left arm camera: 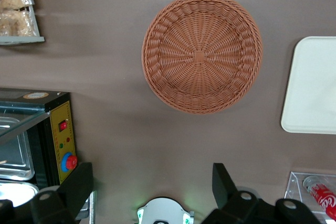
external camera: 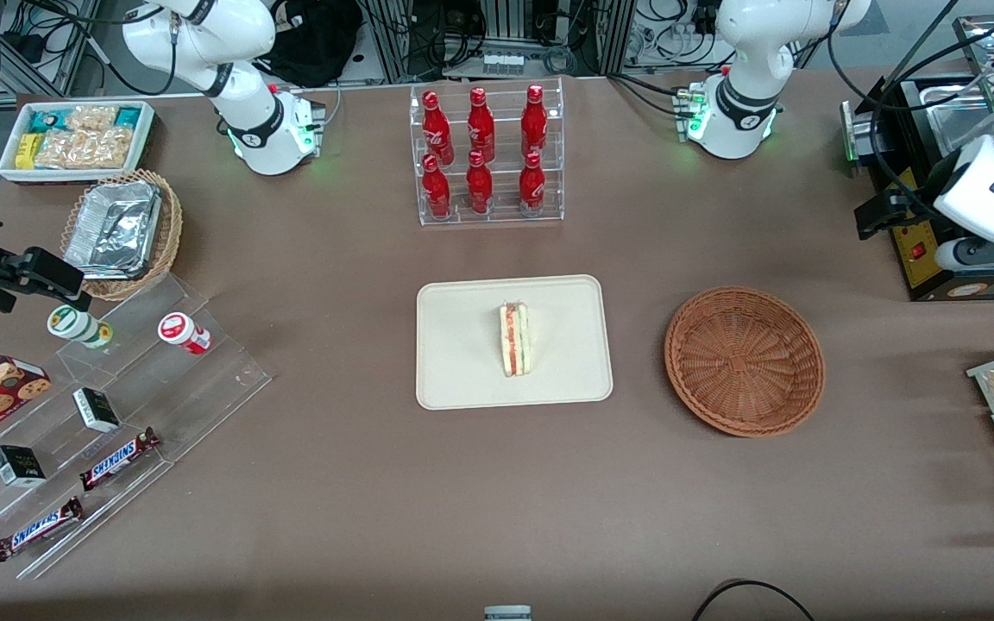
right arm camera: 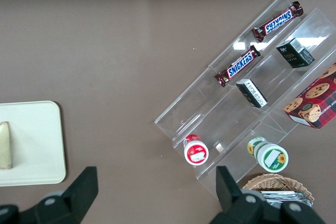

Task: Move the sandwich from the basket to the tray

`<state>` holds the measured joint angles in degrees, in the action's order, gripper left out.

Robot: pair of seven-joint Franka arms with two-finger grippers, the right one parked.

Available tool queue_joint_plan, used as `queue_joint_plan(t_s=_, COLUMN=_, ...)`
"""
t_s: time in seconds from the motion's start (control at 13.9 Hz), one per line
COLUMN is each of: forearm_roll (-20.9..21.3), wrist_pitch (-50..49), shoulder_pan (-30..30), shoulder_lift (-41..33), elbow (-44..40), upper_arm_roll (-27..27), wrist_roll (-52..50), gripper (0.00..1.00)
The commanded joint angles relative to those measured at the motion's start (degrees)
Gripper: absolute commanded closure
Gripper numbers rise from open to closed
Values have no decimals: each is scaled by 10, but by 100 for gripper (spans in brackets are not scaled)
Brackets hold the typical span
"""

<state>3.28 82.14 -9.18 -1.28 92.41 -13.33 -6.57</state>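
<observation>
The sandwich [external camera: 515,339] lies on the tray [external camera: 462,379], long axis 12-to-6 o'clock. The gripper [left arm camera: 152,192], jaws apart, hangs high above the basket [external camera: 745,360].

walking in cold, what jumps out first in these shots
The sandwich stands on its edge in the middle of the cream tray, its red and green filling showing. Beside the tray, toward the working arm's end of the table, the reddish-brown wicker basket holds nothing. The left arm's gripper hangs open above the table near the basket, and a clear rack of red bottles stands farther from the front camera than the tray.
</observation>
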Motion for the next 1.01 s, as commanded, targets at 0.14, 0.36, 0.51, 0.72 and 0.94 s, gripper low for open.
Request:
queue_joint_plan(t_s=0.14, forearm_roll=-5, wrist_pitch=-15, shoulder_pan=33, shoulder_lift=-2, elbow=-19, upper_arm_roll=4, wrist_roll=12, gripper=0)
queue_joint_plan(t_s=0.36, forearm_roll=1, wrist_pitch=-10, shoulder_pan=53, shoulder_lift=1, elbow=-30, upper_arm_roll=26, wrist_roll=8, gripper=0)
queue_joint_plan(t_s=0.51, forearm_roll=1, wrist_pitch=-9, shoulder_pan=54, shoulder_lift=8, elbow=-36, upper_arm_roll=30, wrist_roll=2, gripper=0)
queue_joint_plan(t_s=0.72, forearm_roll=-4, wrist_pitch=-8, shoulder_pan=55, shoulder_lift=20, elbow=-50, upper_arm_roll=40, wrist_roll=2, gripper=0)
queue_joint_plan(t_s=0.94, forearm_roll=-3, wrist_pitch=-14, shoulder_pan=58, shoulder_lift=67, elbow=-122, upper_arm_roll=40, wrist_roll=-6, gripper=0)
